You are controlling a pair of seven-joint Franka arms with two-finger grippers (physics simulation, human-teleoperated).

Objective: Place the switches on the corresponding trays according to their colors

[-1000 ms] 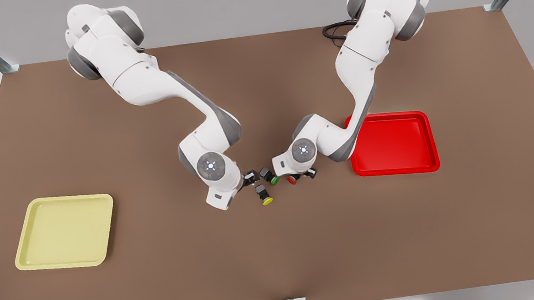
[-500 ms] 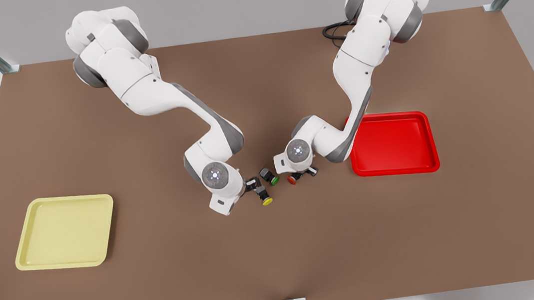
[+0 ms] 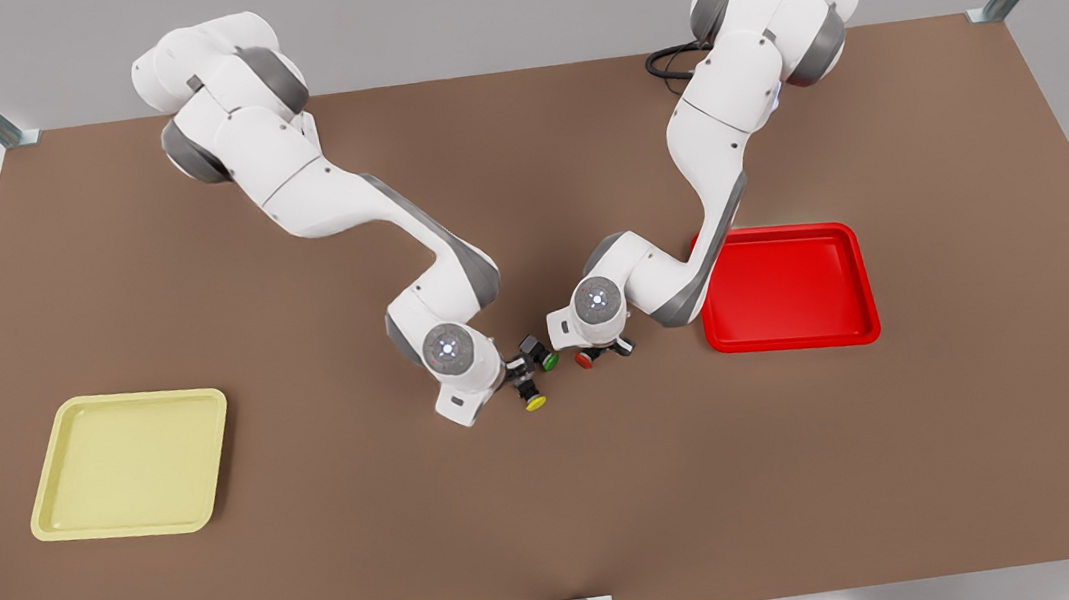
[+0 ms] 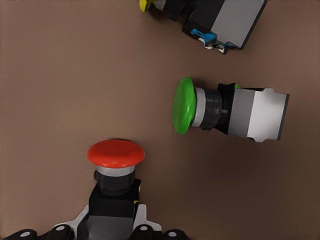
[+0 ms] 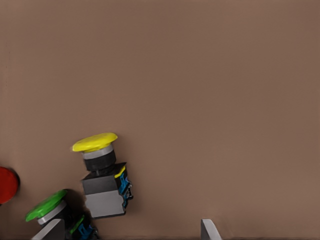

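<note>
The red-capped switch lies on the table just left of the red tray in the front view. My left gripper is right over its dark body, and its red cap shows close up in the left wrist view. The yellow-capped switch lies a little toward the front view's left. My right gripper stands open just above it, and the yellow switch lies ahead of the fingertips. The pale yellow tray sits far off at the front view's left.
A green-capped switch lies between the two grippers, close to both; the left wrist view has this green switch on its side. The brown table has wide bare room toward the front edge and between the trays.
The arm at the front view's left swung right, bringing my right gripper up against the yellow switch. The other arm settled slightly over the red switch. No switch has moved.
</note>
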